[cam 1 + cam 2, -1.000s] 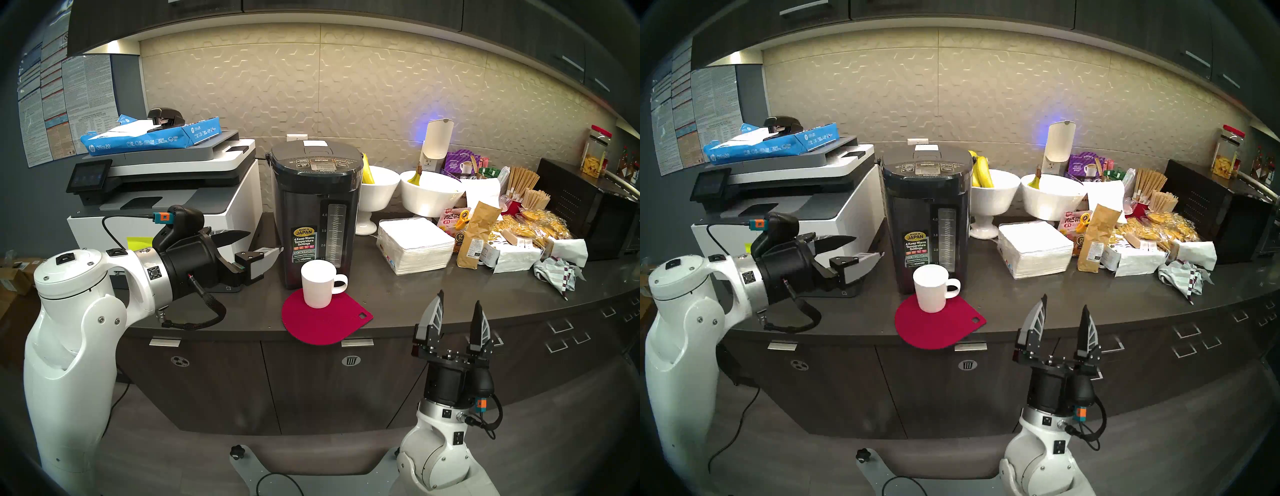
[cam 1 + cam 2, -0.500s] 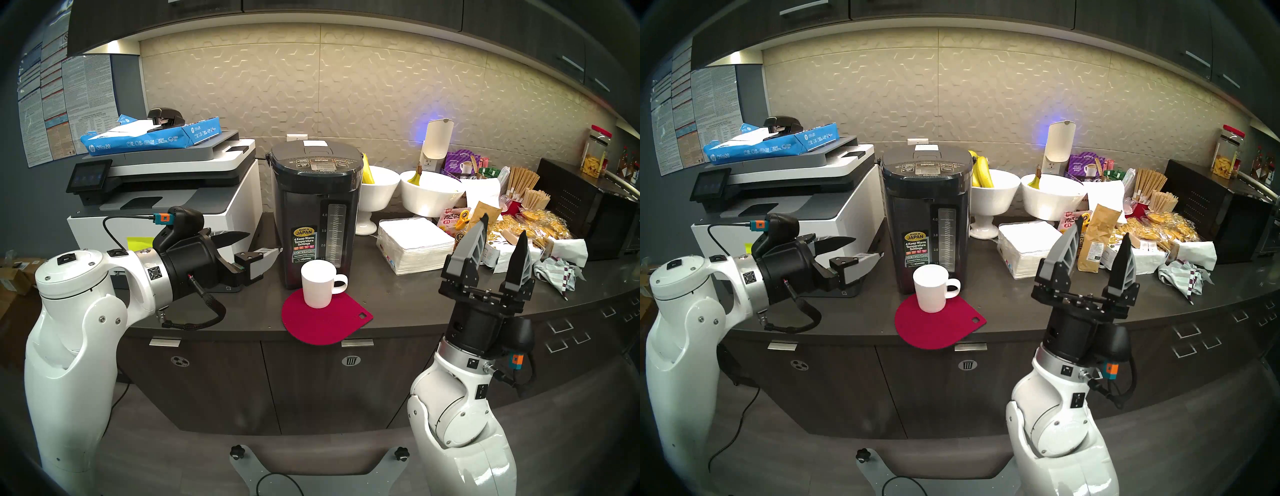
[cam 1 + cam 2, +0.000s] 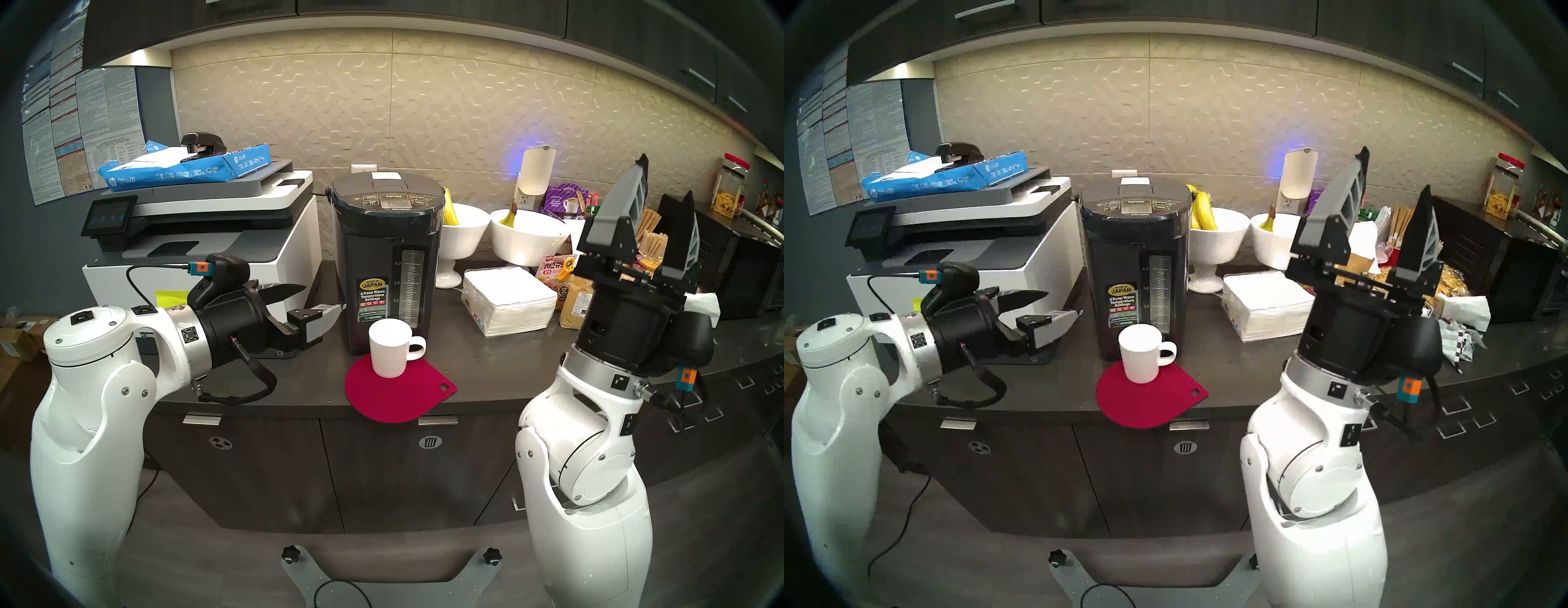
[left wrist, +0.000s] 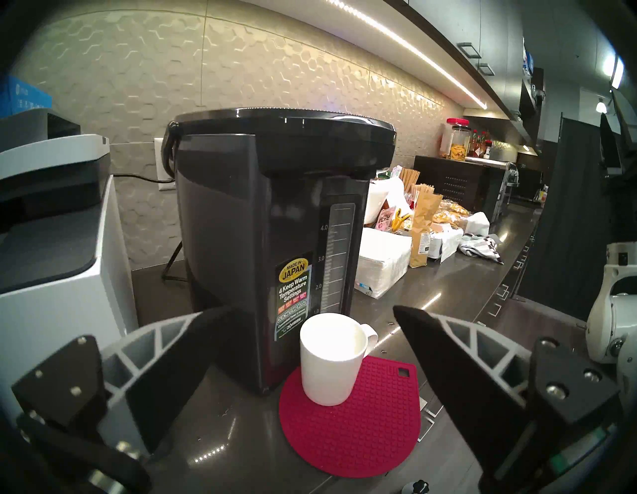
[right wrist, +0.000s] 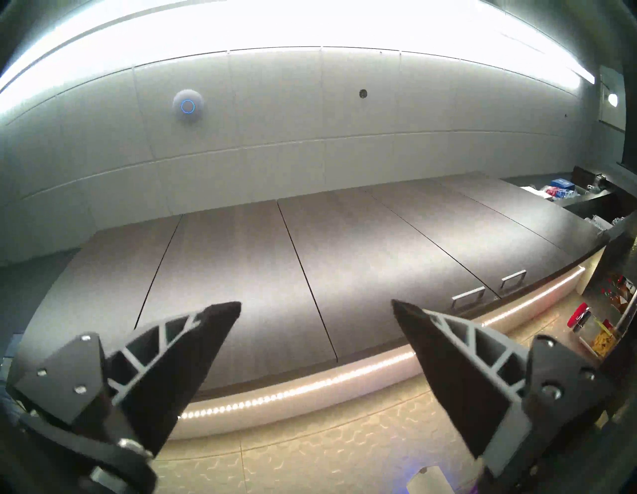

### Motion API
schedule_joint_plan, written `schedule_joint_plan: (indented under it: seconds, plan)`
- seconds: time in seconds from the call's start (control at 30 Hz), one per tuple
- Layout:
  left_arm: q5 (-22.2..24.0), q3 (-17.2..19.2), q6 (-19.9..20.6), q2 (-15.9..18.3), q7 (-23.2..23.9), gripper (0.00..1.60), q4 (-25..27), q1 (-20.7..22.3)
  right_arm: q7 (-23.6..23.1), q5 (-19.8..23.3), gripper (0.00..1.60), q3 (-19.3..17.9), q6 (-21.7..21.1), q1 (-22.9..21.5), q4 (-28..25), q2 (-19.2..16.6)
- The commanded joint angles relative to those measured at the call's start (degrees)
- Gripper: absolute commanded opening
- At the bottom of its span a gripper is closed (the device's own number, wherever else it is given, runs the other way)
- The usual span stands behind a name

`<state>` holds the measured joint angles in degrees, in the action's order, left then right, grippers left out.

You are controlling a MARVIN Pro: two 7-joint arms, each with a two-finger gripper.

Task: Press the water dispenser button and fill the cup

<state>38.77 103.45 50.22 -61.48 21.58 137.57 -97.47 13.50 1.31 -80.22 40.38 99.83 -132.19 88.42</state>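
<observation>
Barely started tbh. The white mug (image 3: 391, 348) sits empty on my red silicone mat (image 3: 399, 392), touching-close to the hot-water pot (image 3: 384, 263). DISPENSE key (image 3: 393, 196) unpressed. Both claws gape wide, holding nothing: left gripper (image 3: 324, 299) beside the pot, right gripper (image 3: 666, 182) pointing up, well off to the right.

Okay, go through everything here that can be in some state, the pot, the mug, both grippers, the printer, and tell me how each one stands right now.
water dispenser: upright, lid shut.
DISPENSE button: untouched.
cup: upright on the red mat, looks empty.
left gripper: open, holding nothing, roughly level toward the dispenser.
right gripper: open, holding nothing, pointing upward.
printer: closed, paper ream on top.
</observation>
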Motion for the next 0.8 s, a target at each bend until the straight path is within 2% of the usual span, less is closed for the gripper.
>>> schedule_joint_plan:
  seconds: [0.0,0.4,0.77]
  plan:
    - [0.0,0.0,-0.1,0.1,0.1,1.60,0.6,0.2,-0.8,-0.1,1.60,0.3,-7.3,-6.8,-2.3,0.8]
    - [0.0,0.0,-0.1,0.0,0.1,1.60,0.6,0.3,-3.0,-0.8,1.60,0.1,-21.0,-14.2,-1.5,0.9]
    - [0.0,0.0,-0.1,0.0,0.1,1.60,0.7,0.3,-5.7,-1.9,1.60,-2.0,-33.1,-20.5,-1.7,0.4]
